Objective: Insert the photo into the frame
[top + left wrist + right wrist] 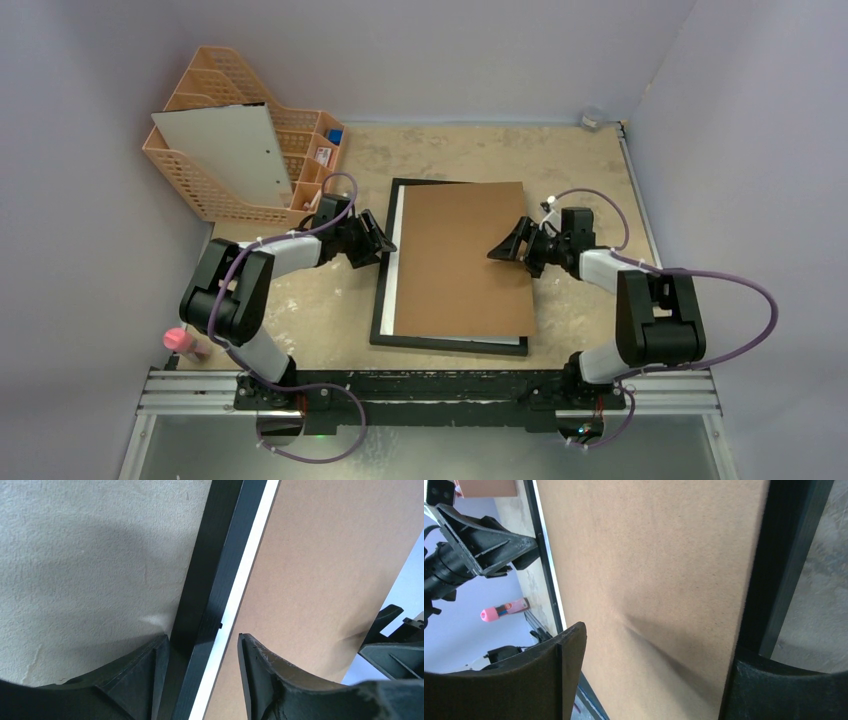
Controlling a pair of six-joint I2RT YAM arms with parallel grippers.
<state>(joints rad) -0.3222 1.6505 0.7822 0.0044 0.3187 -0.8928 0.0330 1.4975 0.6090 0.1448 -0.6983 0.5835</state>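
Note:
The frame (383,300) lies flat on the table, its thin black border showing at the left and near sides. A brown backing board (460,260) lies on it slightly askew, with a white strip (247,570) showing along the board's left edge. The photo is hidden. My left gripper (383,245) is open, its fingers either side of the frame's left border (215,570). My right gripper (505,247) is open over the board's right part (649,555), beside the frame's right border (784,555). Nothing is held.
An orange basket organiser (200,185) stands at the back left with a pale board (225,155) leaning in it. A pink-capped item (183,342) lies at the near left table edge. Grey walls close in both sides.

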